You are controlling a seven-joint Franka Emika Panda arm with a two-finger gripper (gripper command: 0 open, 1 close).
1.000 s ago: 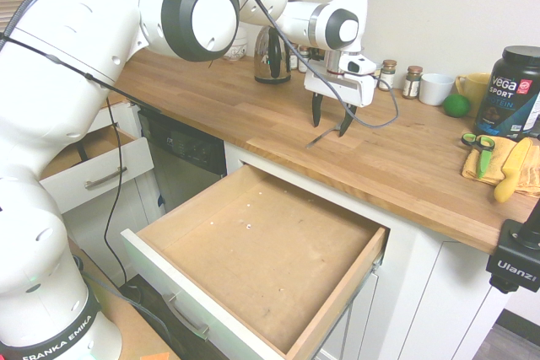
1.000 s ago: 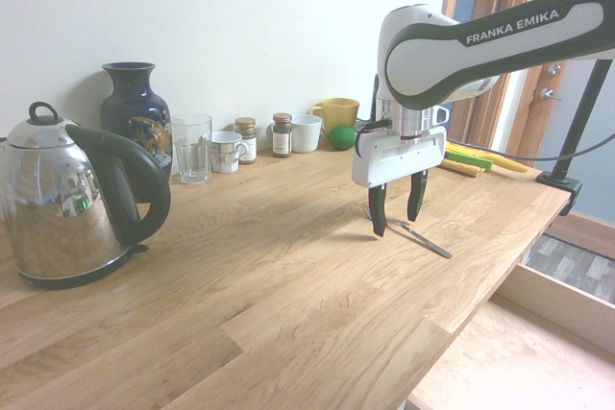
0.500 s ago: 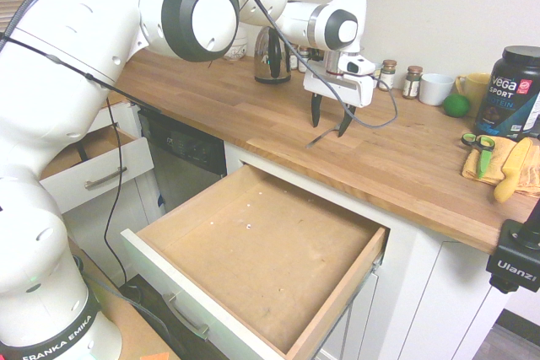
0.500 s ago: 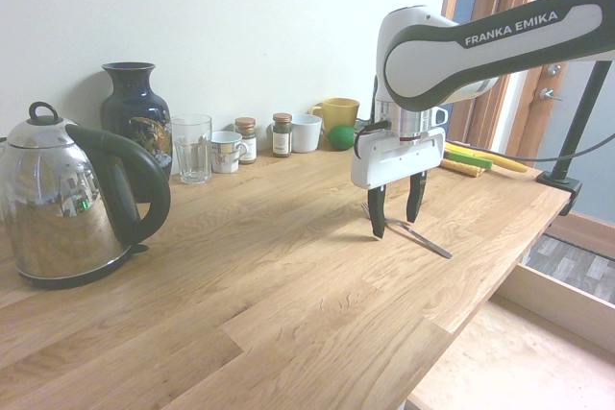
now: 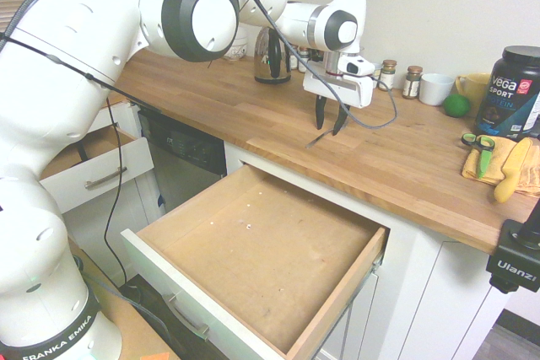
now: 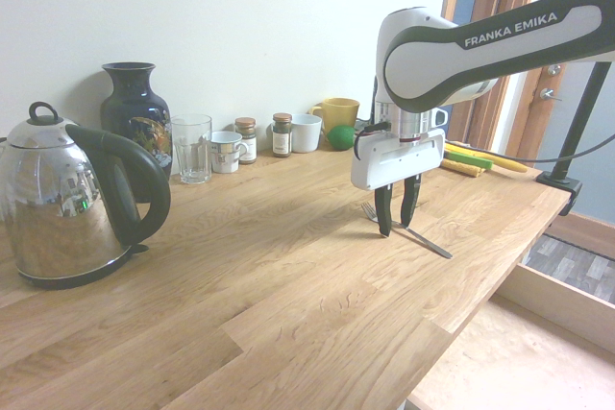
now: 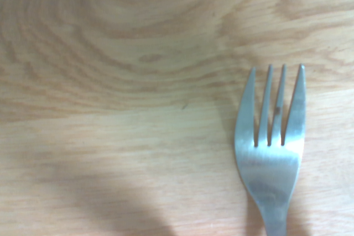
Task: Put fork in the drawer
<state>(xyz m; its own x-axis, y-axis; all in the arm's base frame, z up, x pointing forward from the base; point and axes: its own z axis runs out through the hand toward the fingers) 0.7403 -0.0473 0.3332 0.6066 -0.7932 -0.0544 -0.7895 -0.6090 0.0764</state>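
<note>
Closing evenly on the fork (image 6: 427, 242) would serve best here, I'd say, since it lies flat on the wooden counter (image 6: 288, 285) with the gripper's fingers (image 6: 397, 230) parted around its neck, and only then lifting straight up.

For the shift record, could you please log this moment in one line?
gripper: open, astride fork | fork: on counter | drawer: pulled open

Pincer (image 6: 397, 232) pointing down; fingers apart
</note>
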